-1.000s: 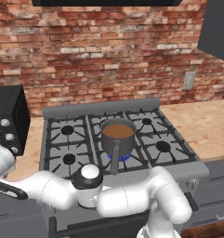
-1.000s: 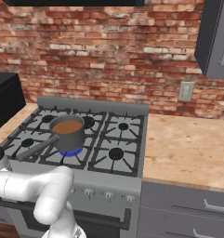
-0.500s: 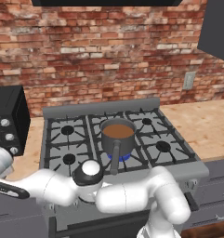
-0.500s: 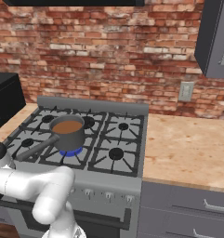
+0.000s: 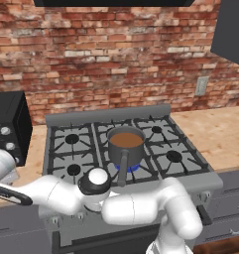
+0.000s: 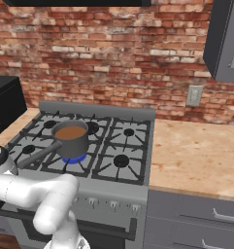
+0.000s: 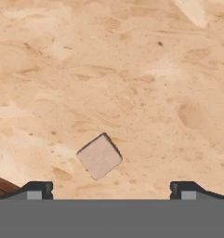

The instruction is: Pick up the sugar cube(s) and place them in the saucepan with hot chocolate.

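Note:
A small pale sugar cube (image 7: 99, 156) lies on the light wooden counter in the hand view, turned like a diamond. My gripper (image 7: 108, 190) hangs just above it, open, the two dark fingertips (image 7: 36, 190) standing wide apart on either side of the cube and not touching it. The dark grey saucepan (image 5: 125, 146) with brown hot chocolate stands on a lit front burner in the middle of the stove, its long handle pointing toward the front edge; it also shows in the right base view as the saucepan (image 6: 71, 139). My white arm reaches far left, off the stove.
A grey gas stove (image 5: 160, 161) with several burners fills the middle. A black microwave (image 5: 8, 126) stands on the counter to its left. Wooden counter (image 6: 196, 155) stretches to the right. A brick wall runs behind, with dark cabinets (image 6: 225, 39) overhead.

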Robot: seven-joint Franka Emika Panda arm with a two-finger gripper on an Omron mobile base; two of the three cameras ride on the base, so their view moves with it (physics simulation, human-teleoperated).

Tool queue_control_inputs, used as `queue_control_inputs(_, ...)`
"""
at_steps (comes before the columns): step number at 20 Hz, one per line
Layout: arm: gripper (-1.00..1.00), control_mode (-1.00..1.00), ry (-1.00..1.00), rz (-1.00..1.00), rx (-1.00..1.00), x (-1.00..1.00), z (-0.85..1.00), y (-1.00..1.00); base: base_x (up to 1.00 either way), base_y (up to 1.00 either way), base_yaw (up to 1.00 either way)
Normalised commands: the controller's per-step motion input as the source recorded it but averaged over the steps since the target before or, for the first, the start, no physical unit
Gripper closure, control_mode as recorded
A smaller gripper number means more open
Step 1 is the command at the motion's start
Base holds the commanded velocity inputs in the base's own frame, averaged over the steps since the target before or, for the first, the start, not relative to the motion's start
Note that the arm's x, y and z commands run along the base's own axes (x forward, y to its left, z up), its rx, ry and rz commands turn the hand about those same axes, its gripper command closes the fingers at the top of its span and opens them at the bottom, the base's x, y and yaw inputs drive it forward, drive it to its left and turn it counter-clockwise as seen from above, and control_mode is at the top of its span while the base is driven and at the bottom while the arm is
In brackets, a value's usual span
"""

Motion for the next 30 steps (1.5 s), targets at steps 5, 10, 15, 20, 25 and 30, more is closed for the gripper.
queue_control_inputs(5, -1.00, -1.00, -0.01, -0.05, 0.04, 0.00, -0.30, -0.19, 0.00, 0.00, 0.00)
queue_control_inputs(10, -1.00, -1.00, -0.03, 0.00, 0.01, 0.00, -0.24, 0.05, 0.00, 0.00, 0.00)
queue_control_inputs(15, -1.00, -1.00, -0.11, 0.00, 0.00, 0.05, -0.11, 0.18, 0.00, 0.00, 0.00)
queue_control_inputs(20, -1.00, -1.00, -0.13, 0.00, 0.00, 0.18, -0.10, 0.13, 0.00, 0.00, 0.00)
queue_control_inputs(25, -1.00, -1.00, -0.06, 0.00, 0.00, 0.10, -0.17, 0.00, 0.00, 0.00, 0.00)
queue_control_inputs(30, -1.00, -1.00, -0.02, 0.00, 0.01, 0.14, -0.27, -0.02, 0.00, 0.00, 0.00)
